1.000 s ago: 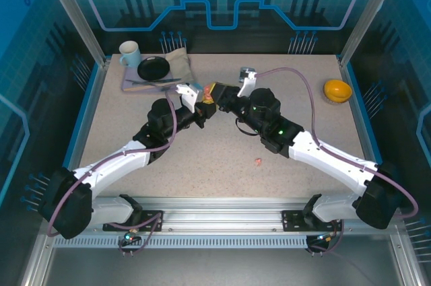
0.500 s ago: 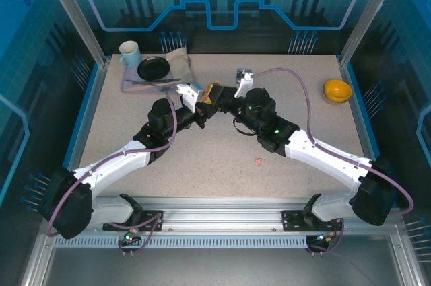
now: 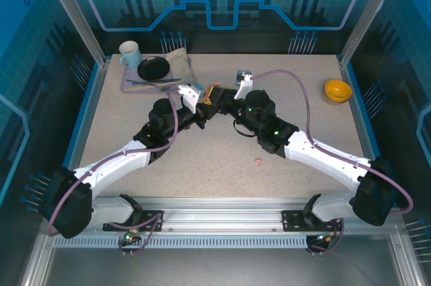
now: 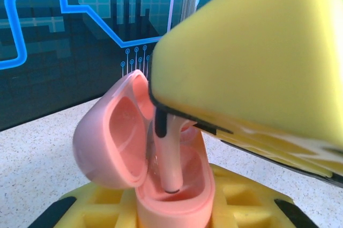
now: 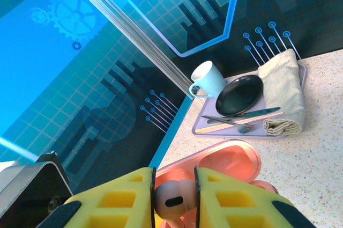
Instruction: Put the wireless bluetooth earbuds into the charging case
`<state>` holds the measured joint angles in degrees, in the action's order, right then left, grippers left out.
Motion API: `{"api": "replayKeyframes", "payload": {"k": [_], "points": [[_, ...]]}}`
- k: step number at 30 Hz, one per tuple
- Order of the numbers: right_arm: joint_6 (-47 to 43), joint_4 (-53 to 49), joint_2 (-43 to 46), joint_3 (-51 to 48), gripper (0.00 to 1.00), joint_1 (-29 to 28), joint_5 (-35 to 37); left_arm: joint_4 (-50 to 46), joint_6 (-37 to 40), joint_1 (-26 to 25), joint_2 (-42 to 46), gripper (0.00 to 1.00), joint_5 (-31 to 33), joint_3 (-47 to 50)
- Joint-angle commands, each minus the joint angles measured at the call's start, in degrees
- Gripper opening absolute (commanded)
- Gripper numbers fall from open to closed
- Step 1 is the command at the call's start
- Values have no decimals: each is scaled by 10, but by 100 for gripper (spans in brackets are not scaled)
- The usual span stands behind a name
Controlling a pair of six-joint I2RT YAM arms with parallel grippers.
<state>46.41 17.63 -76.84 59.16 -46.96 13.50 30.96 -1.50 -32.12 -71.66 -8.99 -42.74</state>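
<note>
The salmon-pink charging case [image 4: 179, 209] stands upright with its lid [image 4: 110, 137] swung open to the left. My left gripper [image 4: 171, 214] is shut on the case body, yellow fingers [image 4: 88, 206] on either side. My right gripper [image 5: 174, 202] is shut on a pink earbud [image 5: 174, 198], held between yellow pads [image 5: 120, 201]. The earbud's stem [image 4: 170, 158] reaches down into the case's open well. In the top view both grippers, left [image 3: 204, 107] and right [image 3: 217, 93], meet at the middle of the table. A second pink earbud [image 3: 258, 161] lies loose on the table nearer the front.
A lilac tray [image 3: 135, 85] at the back left carries a pale blue mug [image 3: 130, 54], a black plate [image 3: 153, 68], cutlery and a folded cloth [image 3: 178, 64]. An orange bowl [image 3: 337, 89] sits at the back right. Blue walls close the table in.
My right gripper has shifted slightly left and closer to the left gripper, carrying the earbud toward the case. The left arm has stayed still.
</note>
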Motion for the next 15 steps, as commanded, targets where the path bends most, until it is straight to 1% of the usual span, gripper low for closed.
{"api": "replayKeyframes", "payload": {"k": [1,10,15], "points": [[-7,1,12,-12,22,-12,3,24,9,-5,-3,0,2,-27],[-7,-7,27,-31,22,-18,-2,18,12,-5,-3,0,2,-30],[-11,-41,20,-19,22,-19,-7,19,12,-5,-4,0,-1,-31]]}}
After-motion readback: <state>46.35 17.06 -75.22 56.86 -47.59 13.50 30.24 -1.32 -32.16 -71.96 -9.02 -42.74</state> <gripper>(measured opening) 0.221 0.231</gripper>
